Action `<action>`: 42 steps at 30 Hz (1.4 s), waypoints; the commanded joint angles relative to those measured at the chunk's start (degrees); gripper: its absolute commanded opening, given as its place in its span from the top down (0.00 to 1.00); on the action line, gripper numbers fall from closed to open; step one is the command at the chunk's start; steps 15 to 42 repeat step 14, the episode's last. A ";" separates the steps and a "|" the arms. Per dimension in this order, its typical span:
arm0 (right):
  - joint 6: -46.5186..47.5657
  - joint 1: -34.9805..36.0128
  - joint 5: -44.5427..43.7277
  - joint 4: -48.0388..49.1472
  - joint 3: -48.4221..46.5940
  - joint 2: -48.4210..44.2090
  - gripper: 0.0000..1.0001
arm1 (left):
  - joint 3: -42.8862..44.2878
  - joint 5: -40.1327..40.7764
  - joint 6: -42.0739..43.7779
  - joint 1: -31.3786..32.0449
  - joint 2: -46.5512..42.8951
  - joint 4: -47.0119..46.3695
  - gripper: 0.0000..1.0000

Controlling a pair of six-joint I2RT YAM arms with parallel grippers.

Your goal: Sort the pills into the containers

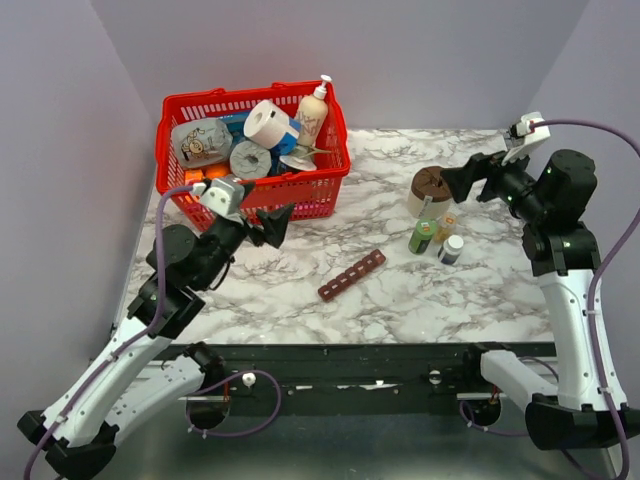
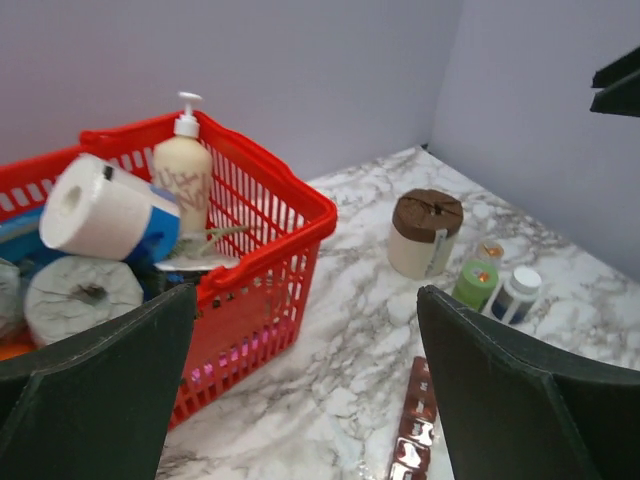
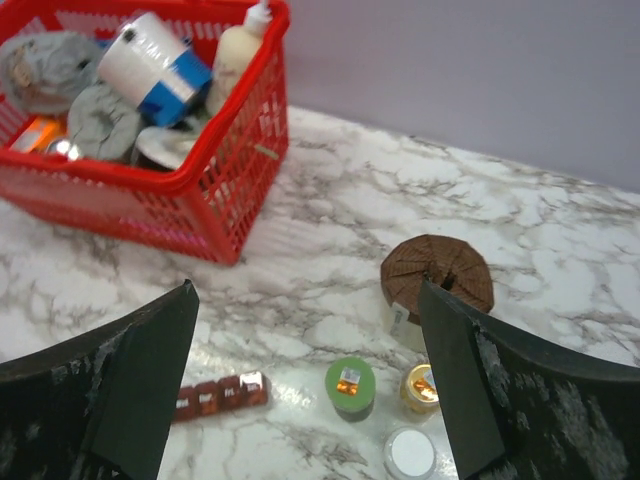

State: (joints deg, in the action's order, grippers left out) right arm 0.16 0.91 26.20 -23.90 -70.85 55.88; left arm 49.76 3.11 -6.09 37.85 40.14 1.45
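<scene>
The dark red-brown pill organizer strip (image 1: 352,275) lies flat on the marble table, its lids shut; it also shows in the left wrist view (image 2: 415,425) and the right wrist view (image 3: 215,393). To its right stand a green-lidded bottle (image 1: 423,236), a gold-lidded bottle (image 1: 446,225) and a white-lidded bottle (image 1: 452,249). No loose pills show. My left gripper (image 1: 280,224) is open and empty, raised left of the strip by the basket. My right gripper (image 1: 450,183) is open and empty, raised above the bottles.
A red mesh basket (image 1: 330,180) with paper rolls and a pump bottle stands at the back left. A cream tub with a brown lid (image 1: 430,192) stands behind the bottles. Grey walls close the left, back and right.
</scene>
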 commanded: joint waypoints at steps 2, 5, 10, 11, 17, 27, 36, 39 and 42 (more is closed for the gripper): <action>-6.67 -0.12 -11.95 0.96 -2.62 -1.46 0.00 | 6.31 7.78 2.48 -0.58 2.13 13.30 0.01; -7.19 -0.12 -13.10 0.44 -3.50 -2.35 0.00 | 6.14 7.61 2.84 -0.58 2.22 14.01 0.01; -7.02 -0.12 -13.89 -0.62 -4.21 -3.67 0.00 | 5.88 5.94 2.48 -0.58 1.79 14.10 0.01; -7.02 -0.12 -13.89 -0.62 -4.21 -3.93 0.00 | 5.88 5.94 2.48 -0.49 1.52 14.28 0.01; -7.11 -0.12 -13.19 -0.53 -4.03 -4.46 0.00 | 5.70 5.85 2.75 -0.58 1.08 14.71 0.01; -7.11 -0.12 -13.19 -0.53 -4.03 -4.46 0.00 | 5.70 5.85 2.75 -0.58 1.08 14.71 0.01; -7.11 -0.12 -13.19 -0.53 -4.03 -4.46 0.00 | 5.70 5.85 2.75 -0.58 1.08 14.71 0.01; -7.11 -0.12 -13.19 -0.53 -4.03 -4.46 0.00 | 5.70 5.85 2.75 -0.58 1.08 14.71 0.01; -7.11 -0.12 -13.19 -0.53 -4.03 -4.46 0.00 | 5.70 5.85 2.75 -0.58 1.08 14.71 0.01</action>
